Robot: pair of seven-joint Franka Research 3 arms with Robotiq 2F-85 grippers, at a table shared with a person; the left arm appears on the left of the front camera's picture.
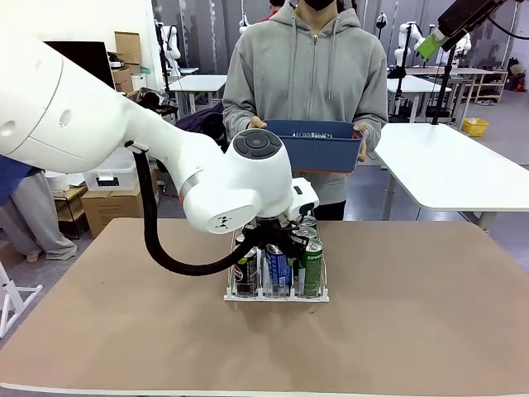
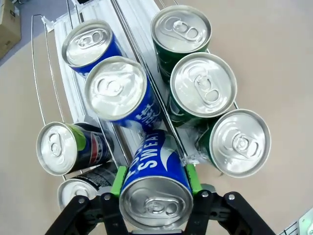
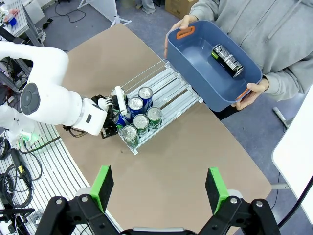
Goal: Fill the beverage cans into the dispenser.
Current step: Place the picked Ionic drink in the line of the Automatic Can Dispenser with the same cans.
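The blue aluminium can with white lettering stands upright at the bottom middle of the left wrist view. Its silver top faces the camera and its long axis runs along the fingers, straight down into the middle lane. The left gripper has it pinched between its green pads, jaws partly closed on the can's round sides. I reckon the coming move turns on whether the can's foot already sits on the base; that is hidden, so I cannot tell. Up the same lane, toward the upper left, two more blue cans stand in line, the nearer one just beside the held can. Three green cans, glossy with brushed silver lids, fill the lane at right, and black Pepsi cans stand in the lane at left. All sit within the clear, wire-divided dispenser with ribbed white base, on a matte brown table. At the top of the right wrist view a person holds a blue plastic bin with one black can lying on its side. The right gripper hangs high, jaws spread wide and empty, well apart from the dispenser
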